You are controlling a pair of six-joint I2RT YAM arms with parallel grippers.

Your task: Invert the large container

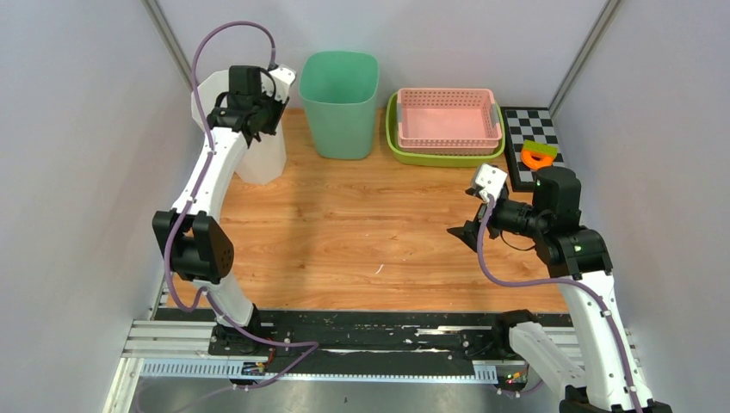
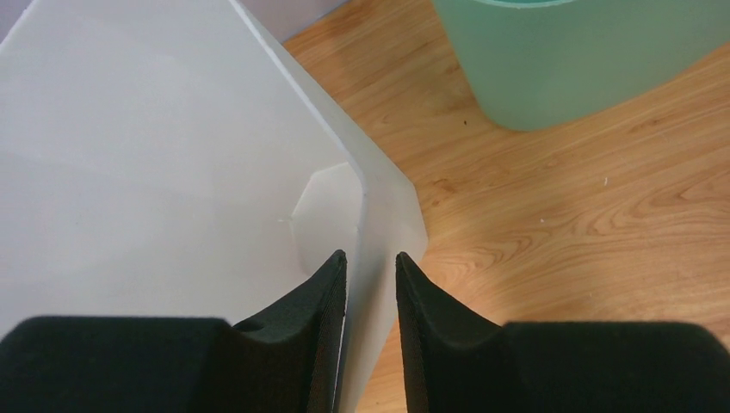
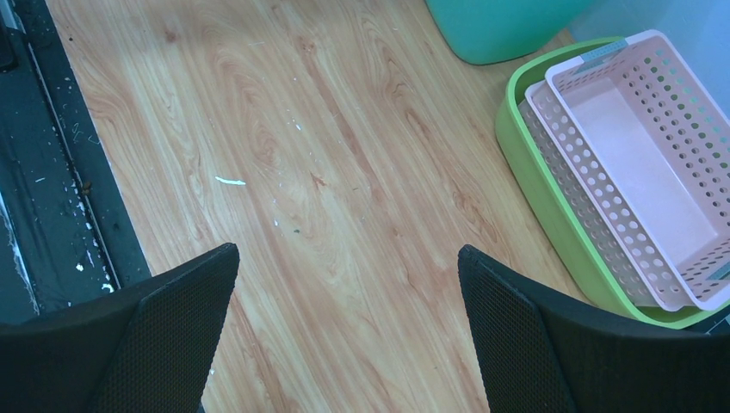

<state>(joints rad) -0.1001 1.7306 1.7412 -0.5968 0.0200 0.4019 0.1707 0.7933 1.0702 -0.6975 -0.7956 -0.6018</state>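
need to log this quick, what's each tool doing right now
left tool: closing on the rim of the white container, one finger on each side of the wall.
right tool: open, holding nothing.

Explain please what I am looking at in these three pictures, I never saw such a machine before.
These are two robot arms fixed to a wooden table. One camera looks down from above; one sits on each wrist.

The left gripper straddles the wall of a white container, one finger inside, one outside. The right gripper is open, holding nothing.

Also there: a green bin, a pink basket inside a green tray, and an orange object on a checkered board.
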